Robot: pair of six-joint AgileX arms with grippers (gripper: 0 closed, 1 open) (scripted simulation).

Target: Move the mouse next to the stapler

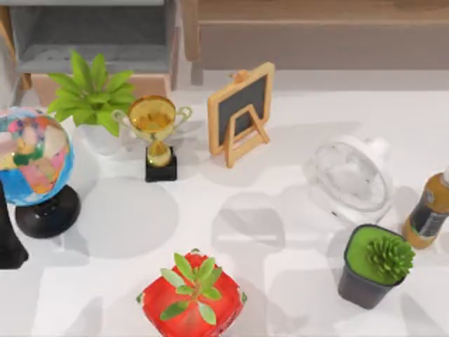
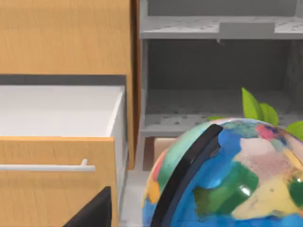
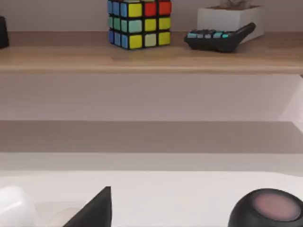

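Red pot holding a leafy plant, dark pot holding a succulent, gripper state cannot tell

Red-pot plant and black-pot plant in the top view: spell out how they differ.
The red-pot plant stands at the table's front centre; the black-pot plant stands toward the right. The red-pot plant has loose, spreading leaves over red soil or filler; the black-pot plant forms a tight rosette on green. Both stand upright.

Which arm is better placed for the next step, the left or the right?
Probably the right, tentatively. Its wrist view faces open table with a dark rounded object, possibly the mouse. The left arm sits at the table's left edge, crowded by the globe.
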